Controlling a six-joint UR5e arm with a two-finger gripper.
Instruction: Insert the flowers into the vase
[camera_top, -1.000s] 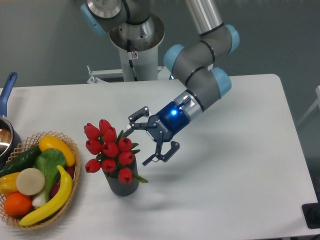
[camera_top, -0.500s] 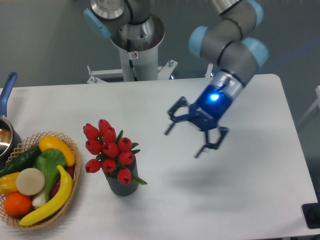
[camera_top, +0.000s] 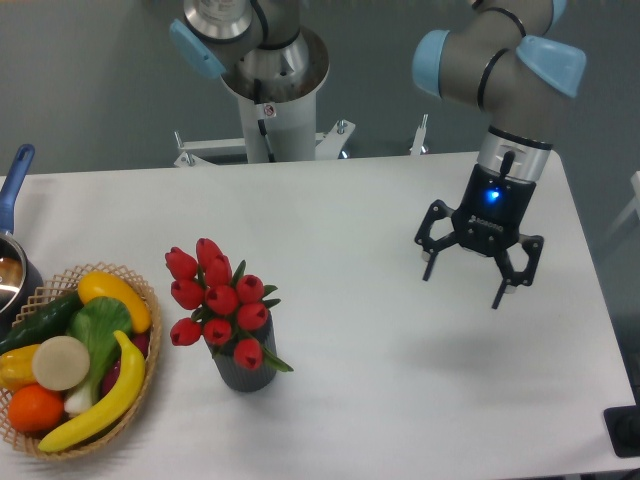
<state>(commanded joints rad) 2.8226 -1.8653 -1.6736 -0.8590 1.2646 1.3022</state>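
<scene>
Camera view from the front showed a white table (camera_top: 400, 400) with things spread across it. At the far left edge sat a pot (camera_top: 10, 275) with a blue handle, only partly in the picture. Next to it was a wicker basket (camera_top: 140, 290) full of play food: a cucumber, bananas, an orange and some other pieces. Just to the right of the basket stood the vase (camera_top: 246, 373), small, dark grey and upright on the table. The flowers (camera_top: 218, 303) were a tight bunch of red tulip buds, and they stood up out of the mouth of the vase, with a few green leaves poking out at the sides. The bunch leaned a little toward the basket, but it did not touch it. Most of the vase was hidden behind the buds, so only its lower part showed. Far over on the right, well apart from the vase, the gripper (camera_top: 480, 277) hung above the table on the end of the grey and blue arm. Its two fingers were spread wide and pointed down, and nothing was between them. A blue light glowed on its wrist. Judging from how things lay, the job looked done: the flowers were in the vase, the vase was standing by itself, and no hand was on either one. Nothing more seemed left to do, unless the leaning bunch needed a small push to stand straighter.
</scene>
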